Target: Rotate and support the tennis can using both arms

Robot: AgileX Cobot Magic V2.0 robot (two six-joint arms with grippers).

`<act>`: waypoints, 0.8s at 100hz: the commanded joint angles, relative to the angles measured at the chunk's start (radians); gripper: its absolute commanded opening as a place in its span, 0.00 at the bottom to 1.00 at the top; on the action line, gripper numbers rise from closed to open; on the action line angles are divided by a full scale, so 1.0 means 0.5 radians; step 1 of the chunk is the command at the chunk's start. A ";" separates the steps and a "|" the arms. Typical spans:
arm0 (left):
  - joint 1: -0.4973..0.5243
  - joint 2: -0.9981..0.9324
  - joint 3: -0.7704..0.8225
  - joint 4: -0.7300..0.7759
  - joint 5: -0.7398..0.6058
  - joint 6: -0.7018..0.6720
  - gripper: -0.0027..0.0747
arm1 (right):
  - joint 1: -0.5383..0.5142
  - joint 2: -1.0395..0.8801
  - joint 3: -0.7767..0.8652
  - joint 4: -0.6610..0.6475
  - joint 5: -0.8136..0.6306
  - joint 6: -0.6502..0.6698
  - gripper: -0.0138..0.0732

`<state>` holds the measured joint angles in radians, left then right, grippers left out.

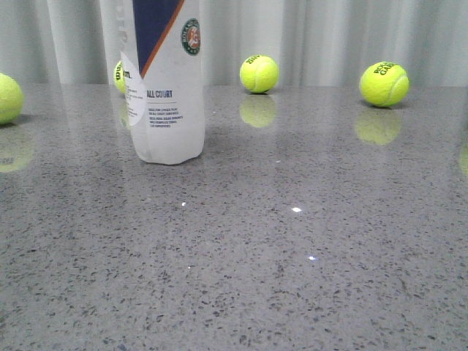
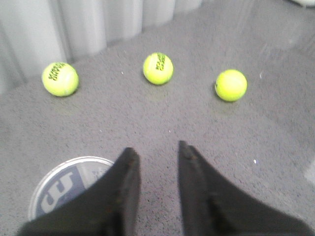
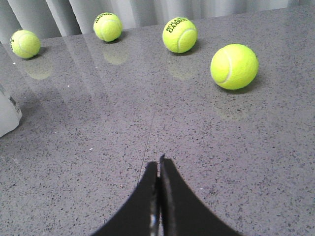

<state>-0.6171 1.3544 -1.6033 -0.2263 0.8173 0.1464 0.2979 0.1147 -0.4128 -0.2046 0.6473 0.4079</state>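
The tennis can point(image 1: 165, 80) stands upright on the grey table at the left of the front view, white with a navy-and-orange panel, a round logo and "ALL COURT" text. Its top runs out of that view. In the left wrist view I look down on its silver-rimmed lid point(image 2: 66, 184), partly hidden behind one black finger. My left gripper point(image 2: 157, 150) hangs open just beside and above that lid, with only table between its fingers. My right gripper point(image 3: 158, 164) is shut on nothing, well away from the can's base corner point(image 3: 7, 114). Neither gripper appears in the front view.
Several yellow-green tennis balls lie along the back of the table by the grey curtain: one point(image 1: 259, 73) at centre, one point(image 1: 384, 83) at right, one point(image 1: 7, 98) at far left. A ball point(image 3: 234, 66) lies closest to my right gripper.
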 commanded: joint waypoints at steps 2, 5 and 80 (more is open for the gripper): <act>-0.016 -0.201 0.149 -0.030 -0.304 0.004 0.03 | -0.012 0.022 -0.047 -0.042 -0.166 -0.007 0.08; -0.016 -0.240 0.206 -0.030 -0.333 0.008 0.01 | -0.012 0.022 -0.047 -0.042 -0.166 -0.007 0.08; -0.016 -1.169 1.543 -0.030 -0.998 0.009 0.01 | -0.012 0.022 -0.047 -0.042 -0.166 -0.007 0.08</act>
<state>-0.6171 0.8215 -0.8668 -0.2263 0.4581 0.1470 0.2979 0.1147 -0.4128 -0.2046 0.6473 0.4079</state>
